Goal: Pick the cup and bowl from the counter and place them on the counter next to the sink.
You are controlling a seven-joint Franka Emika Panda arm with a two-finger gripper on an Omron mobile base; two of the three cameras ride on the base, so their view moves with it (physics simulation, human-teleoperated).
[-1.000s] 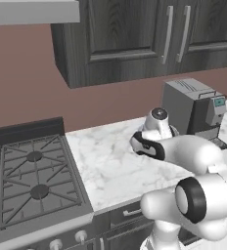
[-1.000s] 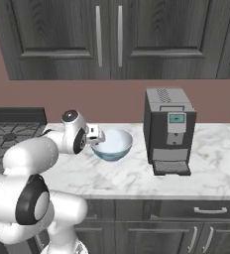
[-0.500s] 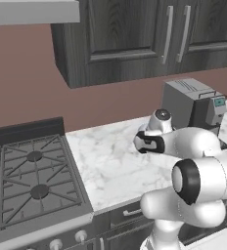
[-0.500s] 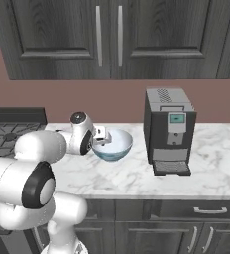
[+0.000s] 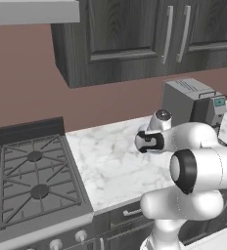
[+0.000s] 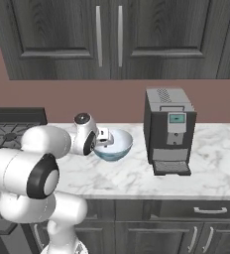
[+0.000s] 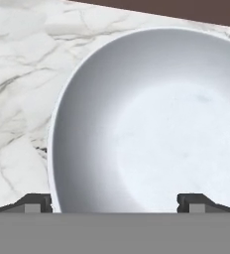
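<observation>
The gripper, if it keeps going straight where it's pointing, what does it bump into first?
Most likely the bowl. The open gripper points into it, one fingertip outside its rim and one over its inside; how far off is unclear.

The white arm rises from its base at the near edge of the scene, bends at a bulky shoulder and elbow with dark joint rings, and reaches forward and away from the base. Its forearm runs nearly level, ending in a rounded wrist with a dark cap on top. The tool [image 6: 107, 141] points down and forward at the far end of the arm, tilted rather than straight down. In the hand view its two dark fingertips [image 7: 35, 203] stand wide apart, one at each lower corner, the jaws spread fully with nothing clamped between them.
</observation>
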